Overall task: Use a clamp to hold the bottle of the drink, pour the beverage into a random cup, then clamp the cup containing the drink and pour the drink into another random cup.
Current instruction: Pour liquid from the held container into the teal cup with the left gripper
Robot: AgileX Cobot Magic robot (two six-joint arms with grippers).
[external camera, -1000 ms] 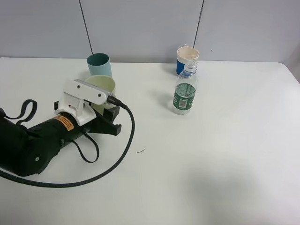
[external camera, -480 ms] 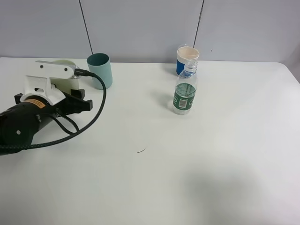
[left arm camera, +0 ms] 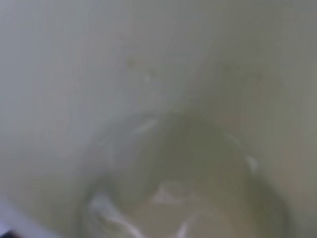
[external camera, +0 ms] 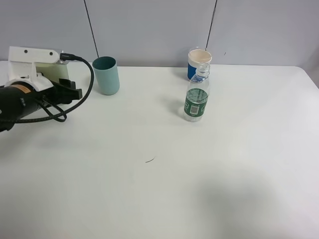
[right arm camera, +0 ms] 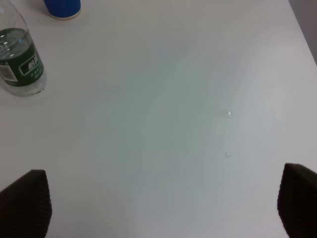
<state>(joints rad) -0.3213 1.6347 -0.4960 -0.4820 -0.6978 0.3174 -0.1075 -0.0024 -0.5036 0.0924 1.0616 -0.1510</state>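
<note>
My left gripper [external camera: 62,84] is at the far left of the table, left of the teal cup [external camera: 106,74], and is shut on a pale green cup [external camera: 54,72]. That cup's blurred inside [left arm camera: 163,148] fills the left wrist view, with what looks like liquid at the bottom. The clear bottle with a green label [external camera: 196,97] stands upright at centre right, uncapped, with a blue cup [external camera: 199,62] just behind it. The right wrist view shows the bottle [right arm camera: 20,62] and blue cup [right arm camera: 62,7]. My right gripper [right arm camera: 158,208] is open over bare table, out of the high view.
The white table [external camera: 164,174] has a small dark mark [external camera: 149,160] near its middle. A grey panelled wall runs behind the cups. The left arm's black cable [external camera: 75,107] loops over the table by the teal cup.
My left gripper has carried the pale green cup from in front of the teal cup to the far left and slightly up. The bottle, teal cup and blue cup have not moved.
</note>
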